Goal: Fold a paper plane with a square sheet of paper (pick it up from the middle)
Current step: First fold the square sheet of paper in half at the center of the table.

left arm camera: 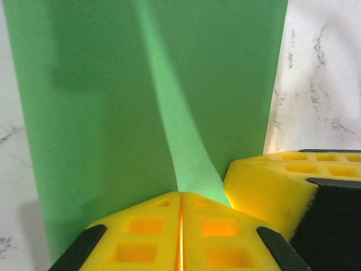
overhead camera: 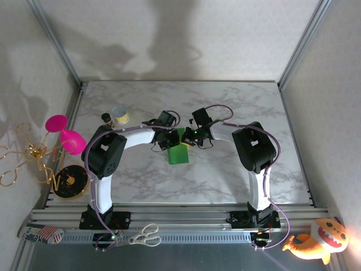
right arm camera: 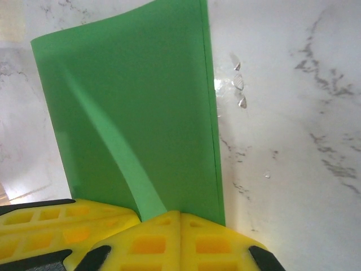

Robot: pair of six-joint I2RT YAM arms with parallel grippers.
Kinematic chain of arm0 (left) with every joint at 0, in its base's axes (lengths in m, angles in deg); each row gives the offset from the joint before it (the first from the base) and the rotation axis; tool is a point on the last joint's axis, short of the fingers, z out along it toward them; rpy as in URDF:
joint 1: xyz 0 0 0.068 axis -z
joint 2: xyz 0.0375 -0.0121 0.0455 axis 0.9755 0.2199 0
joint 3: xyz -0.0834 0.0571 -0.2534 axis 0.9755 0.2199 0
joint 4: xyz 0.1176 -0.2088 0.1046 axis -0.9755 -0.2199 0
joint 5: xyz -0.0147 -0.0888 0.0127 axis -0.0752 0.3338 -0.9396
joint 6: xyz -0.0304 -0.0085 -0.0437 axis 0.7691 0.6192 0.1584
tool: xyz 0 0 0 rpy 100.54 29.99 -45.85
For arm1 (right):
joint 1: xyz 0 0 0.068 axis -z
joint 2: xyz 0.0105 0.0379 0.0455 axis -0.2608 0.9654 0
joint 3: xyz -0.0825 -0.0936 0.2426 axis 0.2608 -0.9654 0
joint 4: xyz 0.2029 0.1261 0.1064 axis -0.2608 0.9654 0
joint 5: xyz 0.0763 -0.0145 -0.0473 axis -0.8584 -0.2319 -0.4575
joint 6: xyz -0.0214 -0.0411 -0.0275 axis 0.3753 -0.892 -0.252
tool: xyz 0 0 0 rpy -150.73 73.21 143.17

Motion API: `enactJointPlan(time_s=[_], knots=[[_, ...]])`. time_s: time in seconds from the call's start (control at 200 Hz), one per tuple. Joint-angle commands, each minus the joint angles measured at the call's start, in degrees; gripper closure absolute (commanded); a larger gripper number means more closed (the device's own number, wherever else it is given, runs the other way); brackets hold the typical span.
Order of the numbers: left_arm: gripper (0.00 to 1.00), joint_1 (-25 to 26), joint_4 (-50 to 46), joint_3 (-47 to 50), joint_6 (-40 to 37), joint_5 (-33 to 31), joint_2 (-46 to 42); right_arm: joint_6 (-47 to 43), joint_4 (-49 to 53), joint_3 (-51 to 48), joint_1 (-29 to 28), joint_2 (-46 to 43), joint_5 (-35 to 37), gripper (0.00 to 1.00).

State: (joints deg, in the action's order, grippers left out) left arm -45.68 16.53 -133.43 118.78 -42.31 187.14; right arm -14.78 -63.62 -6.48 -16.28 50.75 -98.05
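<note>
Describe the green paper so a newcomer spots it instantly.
On the marble table, look at its centre. The green sheet of paper sits there, pressed down by the left gripper and right gripper. It is the only flat, bright-green thing.

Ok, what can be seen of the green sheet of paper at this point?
The green sheet of paper is thin, plain, bright green and matte. It shows as a narrow rectangle rather than a square, and one long edge looks doubled in the right wrist view, as if folded. It lies mid-way across the marble table. It lies flat, pressed near its middle by the left gripper and right gripper, shut side by side.
</note>
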Motion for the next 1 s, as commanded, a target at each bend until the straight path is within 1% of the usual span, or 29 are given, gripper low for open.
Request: enactJointPlan(time_s=[0.0,0.12,0.27,0.356,0.461,0.541,0.611,0.716,0.786,0.881,0.996], knots=[[0.91,-0.88,-2.03,0.76,-2.16,-1.13,1.31,-1.32,8.96,-2.86,-0.25,6.94,12.29,0.97],[0.90,-2.60,-1.10,3.66,-2.56,-0.48,1.14,-1.97,9.81,-3.00,-0.24,7.33,13.50,0.97],[0.89,-5.19,1.54,10.02,-2.27,1.33,-0.85,-2.82,10.97,-3.40,-0.24,7.51,15.38,0.97],[0.89,-7.30,1.83,13.41,-3.13,1.85,-3.22,-3.04,11.37,-3.55,-0.21,7.54,16.13,0.97],[0.92,-9.88,0.46,16.10,-4.93,1.58,-7.23,-3.36,11.62,-3.70,-0.18,7.55,16.77,0.97],[0.92,-10.50,-0.43,16.54,-5.68,1.15,-10.43,-3.20,11.47,-3.64,-0.19,7.36,17.04,0.97],[0.92,-10.35,-0.47,15.52,-5.25,1.73,-12.79,-2.71,10.99,-3.63,-0.24,7.36,16.58,0.97],[0.93,-9.29,2.69,13.93,-2.99,4.29,-15.84,-2.38,11.03,-3.48,-0.27,7.32,16.43,0.97],[0.92,-8.15,5.25,12.93,-1.07,6.00,-16.39,-2.40,11.12,-3.48,-0.24,7.30,16.60,0.97],[0.93,-6.00,8.94,11.98,1.45,8.74,-14.67,-2.33,11.08,-3.61,-0.25,7.36,16.52,0.97],[0.93,-4.01,11.58,10.69,3.34,10.71,-10.38,-2.39,10.90,-3.56,-0.24,7.53,16.41,0.97]])
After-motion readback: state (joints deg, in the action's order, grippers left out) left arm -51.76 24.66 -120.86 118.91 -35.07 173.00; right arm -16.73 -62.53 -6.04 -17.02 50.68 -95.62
